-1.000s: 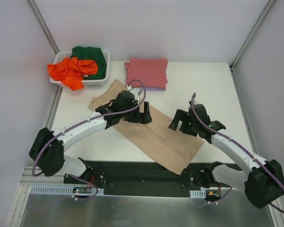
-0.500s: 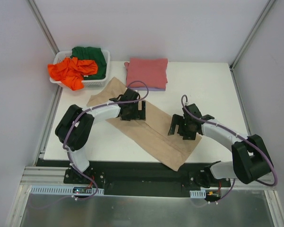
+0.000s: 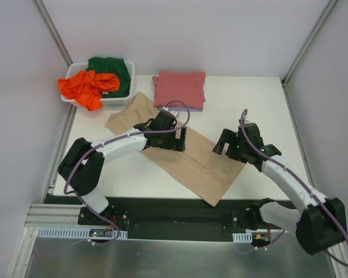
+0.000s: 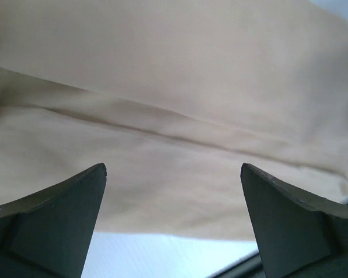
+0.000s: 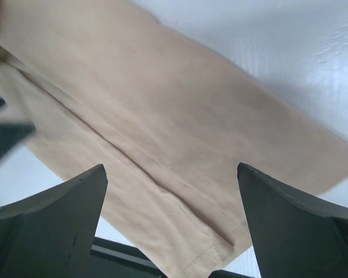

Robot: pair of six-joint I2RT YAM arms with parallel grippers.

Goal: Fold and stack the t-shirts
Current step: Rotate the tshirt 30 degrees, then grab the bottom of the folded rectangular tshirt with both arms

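While the tan shirt [image 3: 200, 168] is lying flat on the tabletop [image 3: 255, 104] as a long folded strip, slanting from near the basket [image 3: 131, 75] down toward the arms, it is sitting a little farther up and left than a second ago. Both tools have been shifting too. The left tool [image 3: 177, 139] is now hanging over the strip's middle part, and the right tool [image 3: 228, 146] is hanging at its right edge, near the low end. Both tools are standing wide apart and holding nothing. I think the long fold is done and a short fold is coming next. The folded pink-red shirt [image 3: 180, 88] is waiting just behind, with the lavender one [image 3: 192, 108] under it.
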